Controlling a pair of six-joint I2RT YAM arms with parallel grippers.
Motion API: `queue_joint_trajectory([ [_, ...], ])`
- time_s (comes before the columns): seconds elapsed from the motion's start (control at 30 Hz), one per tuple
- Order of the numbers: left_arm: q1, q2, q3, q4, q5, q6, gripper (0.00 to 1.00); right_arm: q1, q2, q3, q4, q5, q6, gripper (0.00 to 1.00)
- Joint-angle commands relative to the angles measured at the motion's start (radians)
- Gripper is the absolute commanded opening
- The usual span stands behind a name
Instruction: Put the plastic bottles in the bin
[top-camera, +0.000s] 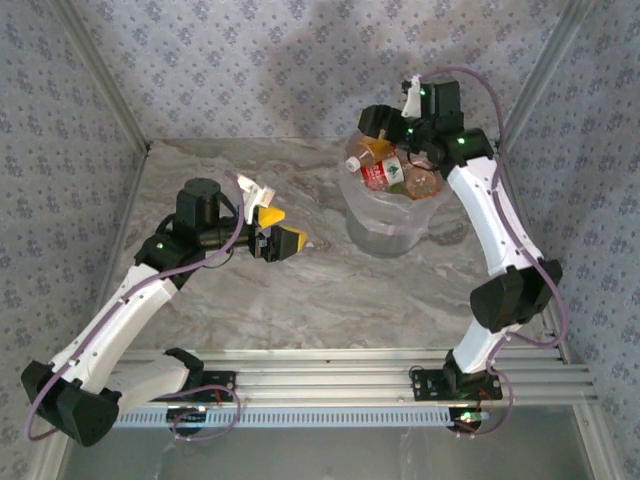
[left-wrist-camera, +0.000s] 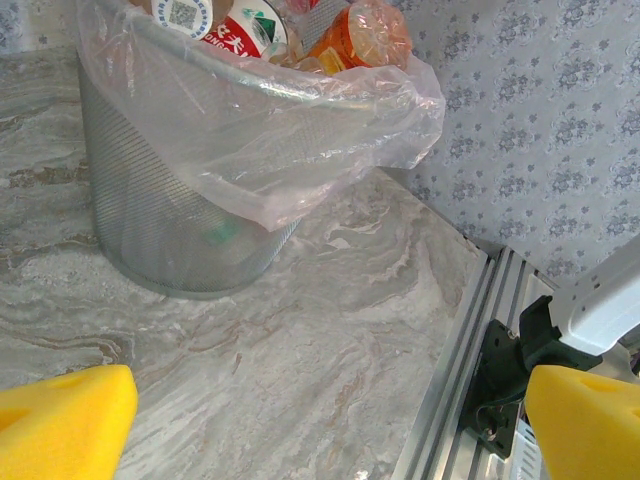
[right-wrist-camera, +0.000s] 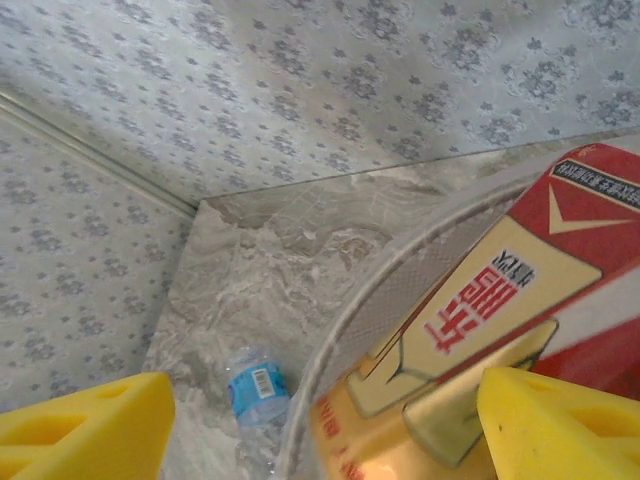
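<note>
**Left arm.** In the top view it rises from its base at 7 o'clock, and the forearm runs toward 1 o'clock with the wrist level over mid-table. The left gripper (top-camera: 290, 230) faces 3 o'clock toward the bin (top-camera: 390, 228) and is well apart from it. Its yellow pads (left-wrist-camera: 60, 425) are spread fully, with the marble table (left-wrist-camera: 300, 350), the metal rail and part of the other arm's base between them. Nothing is held.

**Right arm.** It climbs from its base at 5 o'clock with the elbow pushed out toward 3 o'clock. The forearm leans back toward 11 o'clock and the wrist sits over the bin's far rim. The right gripper (right-wrist-camera: 325, 400) has its jaws parted. One pad hangs over the table, clear of everything. The other overlaps a bottle's label, and contact cannot be told. No clamped grip is seen.

**Task items.** The bin stands at 1 o'clock on the table. Its clear liner (left-wrist-camera: 330, 150) is folded over the rim. The plastic bottles (top-camera: 385, 172) are heaped above that rim. A blue-labelled bottle (right-wrist-camera: 255, 390) lies on the table outside the bin, at 7 o'clock in the right wrist view and near the bin wall.

**Labels.**
- The cream-and-red label (right-wrist-camera: 490, 300) under the right wrist carries red Chinese characters, which are tilted but legible (东鹏).
- A white label has a QR code (left-wrist-camera: 185, 14).
- A red label bears a green emblem (left-wrist-camera: 252, 30).
- The barcode on the blue label is too small to read.
</note>
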Motion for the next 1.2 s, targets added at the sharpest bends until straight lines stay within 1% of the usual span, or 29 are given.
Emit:
queue_joint_trajectory([
  [0.0,0.002,-0.001,-0.001,0.003,0.005,0.019,1.00,-0.011,-0.142,-0.078,-0.003,-0.059,-0.022,0.83],
  [0.17,0.003,-0.001,0.002,-0.007,-0.033,0.015,1.00,-0.037,-0.298,-0.270,0.005,-0.071,-0.008,0.85],
  [0.37,0.002,-0.002,0.012,-0.030,-0.126,-0.012,1.00,-0.086,-0.354,-0.382,-0.002,-0.096,-0.008,0.86],
  [0.57,0.002,-0.017,0.008,-0.078,-0.267,-0.076,1.00,-0.107,-0.358,-0.445,0.006,-0.125,-0.010,0.86],
  [0.77,0.005,-0.025,0.007,-0.127,-0.379,-0.130,1.00,-0.116,-0.378,-0.441,0.006,-0.126,-0.009,0.86],
  [0.87,0.022,-0.013,0.007,-0.142,-0.423,-0.161,1.00,-0.117,-0.397,-0.421,0.030,-0.179,-0.006,0.86],
  [1.03,0.092,0.036,-0.008,-0.154,-0.432,-0.244,1.00,-0.120,-0.466,-0.434,0.103,-0.282,-0.021,0.86],
  [1.17,0.145,0.094,-0.022,-0.159,-0.441,-0.323,1.00,-0.118,-0.537,-0.465,0.114,-0.378,-0.045,0.88],
])
